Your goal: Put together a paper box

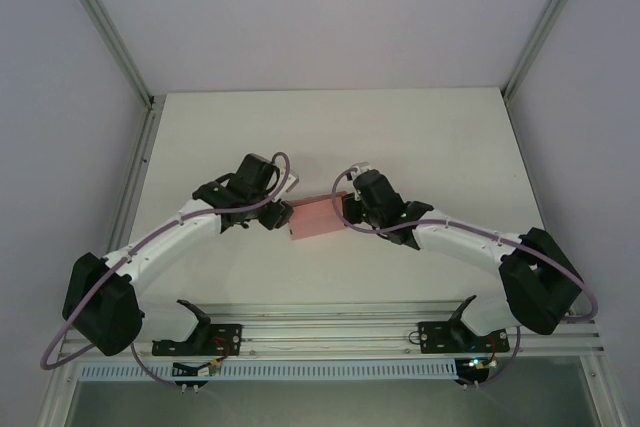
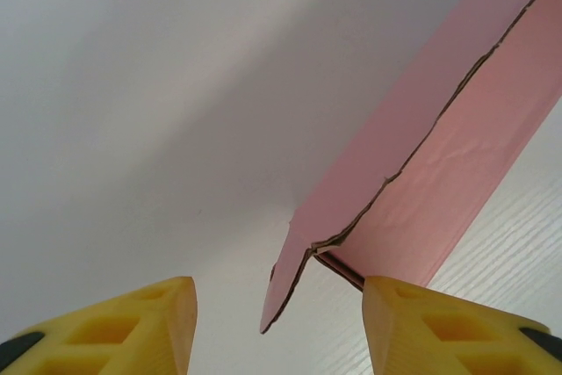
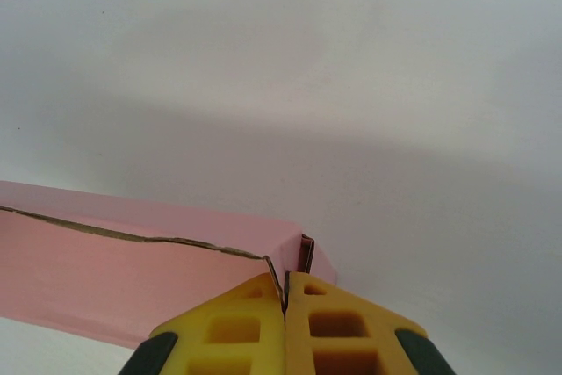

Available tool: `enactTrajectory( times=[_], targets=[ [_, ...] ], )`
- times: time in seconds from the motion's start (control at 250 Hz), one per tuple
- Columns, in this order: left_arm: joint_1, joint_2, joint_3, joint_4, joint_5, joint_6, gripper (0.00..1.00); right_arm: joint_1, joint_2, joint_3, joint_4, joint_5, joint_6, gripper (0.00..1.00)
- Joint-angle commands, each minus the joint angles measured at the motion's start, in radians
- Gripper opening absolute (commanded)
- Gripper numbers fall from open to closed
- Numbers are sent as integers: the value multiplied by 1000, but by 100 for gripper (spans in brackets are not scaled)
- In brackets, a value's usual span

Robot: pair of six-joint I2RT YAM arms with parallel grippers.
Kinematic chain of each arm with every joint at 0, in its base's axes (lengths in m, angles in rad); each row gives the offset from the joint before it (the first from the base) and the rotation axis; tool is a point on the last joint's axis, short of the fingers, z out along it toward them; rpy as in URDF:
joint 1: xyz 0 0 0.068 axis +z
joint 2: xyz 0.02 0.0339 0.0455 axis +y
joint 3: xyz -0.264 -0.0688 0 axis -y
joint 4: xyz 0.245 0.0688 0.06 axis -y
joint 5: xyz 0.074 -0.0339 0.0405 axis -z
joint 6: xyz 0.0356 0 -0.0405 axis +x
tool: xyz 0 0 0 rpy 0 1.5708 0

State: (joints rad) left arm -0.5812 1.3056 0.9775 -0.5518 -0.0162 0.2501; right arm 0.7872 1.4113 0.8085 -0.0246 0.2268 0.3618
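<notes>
Paper box [image 1: 318, 217] partly folded; left flap judged untucked.
Its right corner is pinched by the closed right gripper [image 3: 285, 292]; its left end is straddled by the half-open, empty left gripper [image 2: 277, 294].

The top camera is looking steeply down from behind the arm bases over the whole worktop [image 1: 400, 137]. Each wrist camera is sitting close behind its fingers [image 2: 132, 327], facing the paper box [image 1: 315, 217], which all three views are sharing.

The paper box [image 2: 457, 129] runs past the left wrist view's upper-right corner.
</notes>
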Motion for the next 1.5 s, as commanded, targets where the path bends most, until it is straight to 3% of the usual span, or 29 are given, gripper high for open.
enactTrajectory(
  times=[0.0,0.172,0.339,0.451,0.527,0.647,0.934,1.09,1.498],
  targets=[
    [-5,-39,-1,-10,32,-8,53,6,33,-1,-113,-29,11,0],
    [-6,-32,-16,5,16,-11,52,7,31,-3,-109,-34,11,0],
    [-5,11,-16,9,16,-26,44,7,30,-2,-114,-37,6,0],
    [-6,28,2,13,19,-47,28,6,29,-1,-114,-40,5,0],
    [-6,21,10,20,17,-64,0,7,30,-2,-116,-37,7,0],
    [-5,13,24,41,46,-144,0,10,26,-1,-124,-16,5,0],
    [-6,122,133,9,105,-488,0,60,60,27,-128,87,-1,0],
    [-6,154,163,-36,166,-592,0,90,81,30,-129,145,13,0],
    [-4,99,204,-47,149,-697,0,123,55,-15,-77,215,38,0]
  ],
)
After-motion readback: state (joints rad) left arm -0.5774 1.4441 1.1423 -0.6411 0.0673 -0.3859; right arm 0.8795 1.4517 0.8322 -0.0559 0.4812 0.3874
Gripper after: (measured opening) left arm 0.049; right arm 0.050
